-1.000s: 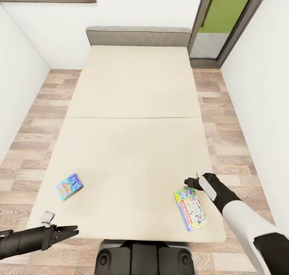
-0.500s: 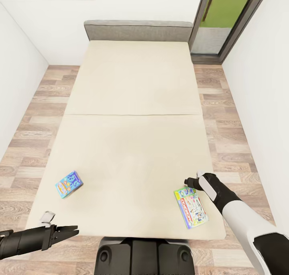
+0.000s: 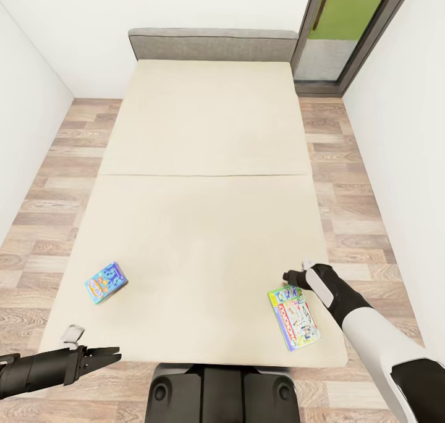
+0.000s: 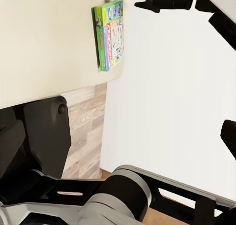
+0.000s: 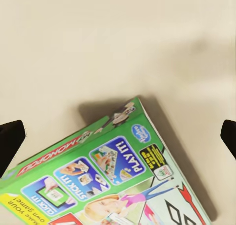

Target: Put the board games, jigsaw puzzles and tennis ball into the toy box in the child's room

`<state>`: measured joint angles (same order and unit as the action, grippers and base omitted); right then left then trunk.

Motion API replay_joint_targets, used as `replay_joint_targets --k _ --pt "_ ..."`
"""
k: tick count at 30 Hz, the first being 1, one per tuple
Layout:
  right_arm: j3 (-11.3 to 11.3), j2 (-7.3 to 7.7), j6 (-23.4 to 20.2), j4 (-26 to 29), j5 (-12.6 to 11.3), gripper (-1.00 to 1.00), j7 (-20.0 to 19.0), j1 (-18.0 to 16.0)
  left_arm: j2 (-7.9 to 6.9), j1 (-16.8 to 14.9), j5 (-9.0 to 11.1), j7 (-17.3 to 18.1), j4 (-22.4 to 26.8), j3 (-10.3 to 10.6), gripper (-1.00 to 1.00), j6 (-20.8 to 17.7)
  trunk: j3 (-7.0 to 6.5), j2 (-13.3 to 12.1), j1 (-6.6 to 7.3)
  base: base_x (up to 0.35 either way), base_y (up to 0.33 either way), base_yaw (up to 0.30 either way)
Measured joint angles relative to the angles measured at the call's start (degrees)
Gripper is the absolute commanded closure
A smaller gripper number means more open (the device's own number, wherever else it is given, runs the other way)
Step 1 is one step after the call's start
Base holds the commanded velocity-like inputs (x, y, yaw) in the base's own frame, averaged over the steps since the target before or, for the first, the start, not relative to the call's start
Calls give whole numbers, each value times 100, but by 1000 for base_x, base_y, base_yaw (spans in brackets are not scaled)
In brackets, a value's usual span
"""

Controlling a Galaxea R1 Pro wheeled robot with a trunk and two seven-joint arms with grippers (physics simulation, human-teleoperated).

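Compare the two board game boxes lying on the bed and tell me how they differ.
The green Monopoly box is longer and larger than the small blue and yellow box. The green box lies near the bed's right edge, just below the right claw; the blue box lies nearer the left edge, with no claw over it. The green one is an elongated rectangle, the blue one more nearly square. Both rest on the cream mattress near its foot.

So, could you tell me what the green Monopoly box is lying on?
The green Monopoly box lies flat on the cream bed, near its foot-end corner by the right gripper. Whatever is directly under the box is covered.
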<state>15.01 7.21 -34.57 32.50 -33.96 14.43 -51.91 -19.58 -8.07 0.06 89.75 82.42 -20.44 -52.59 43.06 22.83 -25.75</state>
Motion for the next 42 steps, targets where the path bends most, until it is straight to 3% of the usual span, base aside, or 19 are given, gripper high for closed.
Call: replay_joint_targets --k 31,42 --pt "1 -10 -6 80 -1 -100 9 3 7 0 0 0 0 5 -100 2 3 0 0 0 0 0" --pt "-5 -18 -23 80 -4 -100 15 1 5 0 0 0 0 4 -100 1 61 0 0 0 0 0"
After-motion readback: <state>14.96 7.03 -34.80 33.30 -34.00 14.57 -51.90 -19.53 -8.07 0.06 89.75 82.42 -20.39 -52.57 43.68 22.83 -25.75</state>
